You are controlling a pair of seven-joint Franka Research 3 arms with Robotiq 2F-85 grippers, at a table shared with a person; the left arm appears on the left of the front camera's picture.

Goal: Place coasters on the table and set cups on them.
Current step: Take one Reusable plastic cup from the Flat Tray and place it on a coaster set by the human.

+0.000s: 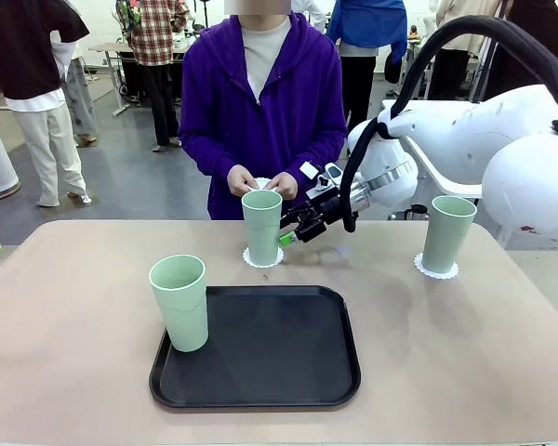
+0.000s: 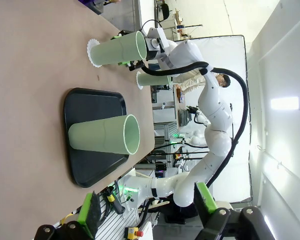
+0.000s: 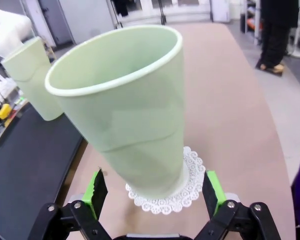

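step: pale-green plastic tumbler stands on lacy paper coaster | right fingers wide astride it, left fingers wide | next: retreat without tipping

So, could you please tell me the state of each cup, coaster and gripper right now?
Middle cup: upright on the middle coaster.
Right cup: upright on the right coaster.
Left cup: upright on the black tray, no coaster.
Third coaster: held in the person's hands.
Right gripper: open, straddling the middle cup's base.
Left gripper: open, empty.
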